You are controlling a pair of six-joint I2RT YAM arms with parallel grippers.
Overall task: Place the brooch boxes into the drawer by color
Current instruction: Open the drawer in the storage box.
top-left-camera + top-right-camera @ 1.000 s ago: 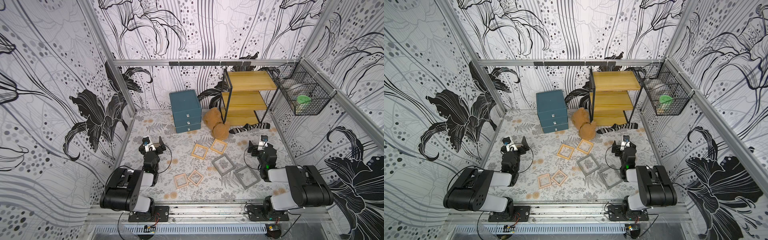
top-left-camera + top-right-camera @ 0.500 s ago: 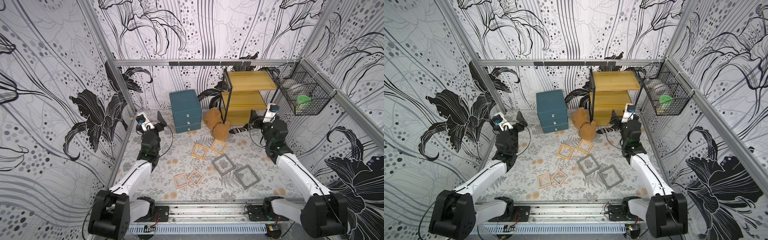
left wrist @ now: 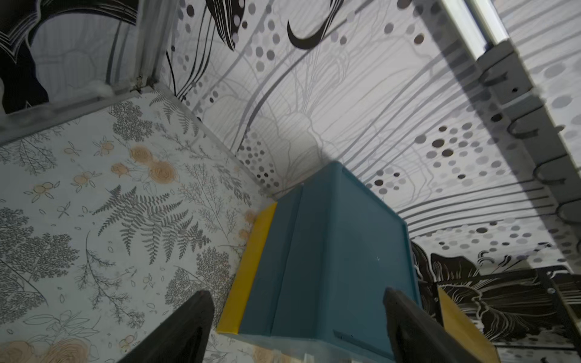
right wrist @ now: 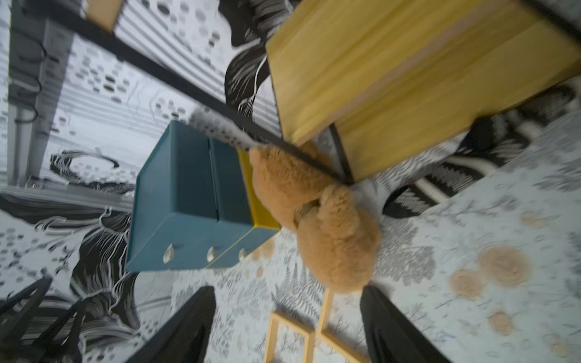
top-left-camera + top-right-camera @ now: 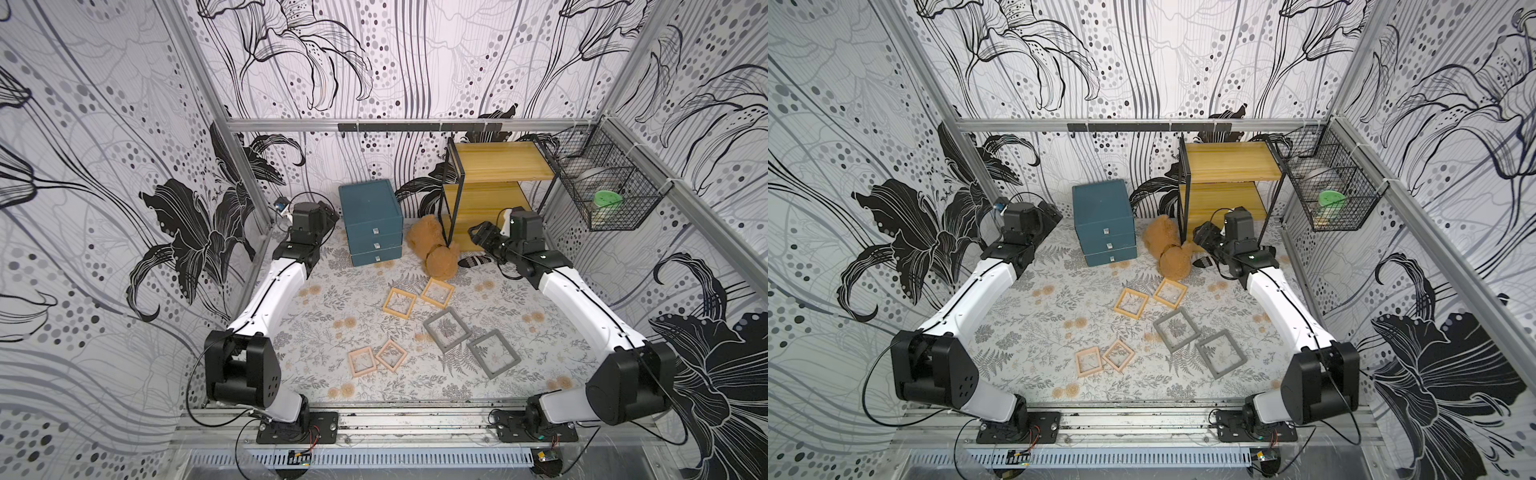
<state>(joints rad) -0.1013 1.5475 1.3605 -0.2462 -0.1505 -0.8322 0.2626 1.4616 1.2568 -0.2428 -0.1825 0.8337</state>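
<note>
Arms out toward the back wall, six boxes loose on the mat

In both top views the drawer (image 5: pixel 370 216) (image 5: pixel 1103 212) stands by the back wall, and the brooch boxes (image 5: pixel 399 304) lie in colour pairs on the mat (image 5: pixel 316 332) in front of it, well apart from both arms' tips. In the left wrist view the left gripper (image 3: pixel 295 292) has its fingers spread and empty, just beside the drawer's side. In the right wrist view, which is blurred, the right gripper (image 4: pixel 287 288) is likewise spread and empty, near the plush bear (image 4: pixel 330 235).

plush toy (image 5: pixel 432 251) beside drawer (image 5: pixel 370 216), front clear
</note>
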